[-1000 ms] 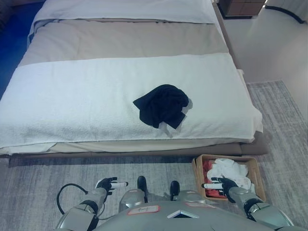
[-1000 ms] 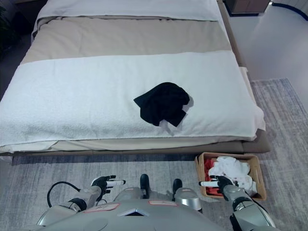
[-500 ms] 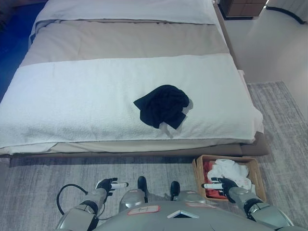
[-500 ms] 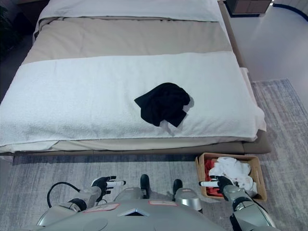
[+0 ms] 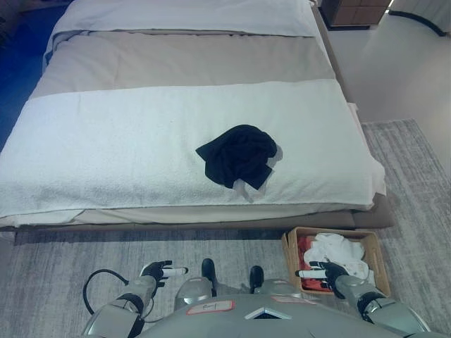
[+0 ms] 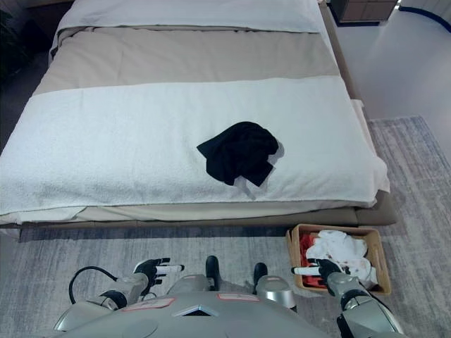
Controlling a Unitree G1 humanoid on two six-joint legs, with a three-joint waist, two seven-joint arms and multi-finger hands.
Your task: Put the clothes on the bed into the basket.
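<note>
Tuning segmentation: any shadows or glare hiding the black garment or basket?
Left eye view: garment stands out dark on the white blanket, only a thin shadow at its right edge, no glare. Right eye view: basket evenly lit, beside the bed's shadow on the rug.

Even soft light, faint shadows, sharp

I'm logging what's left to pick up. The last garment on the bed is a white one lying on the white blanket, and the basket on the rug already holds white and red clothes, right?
Not quite: the garment on the white blanket is black, as the left eye view shows. The rest stands: the basket on the rug already holds white and red clothes.
</note>
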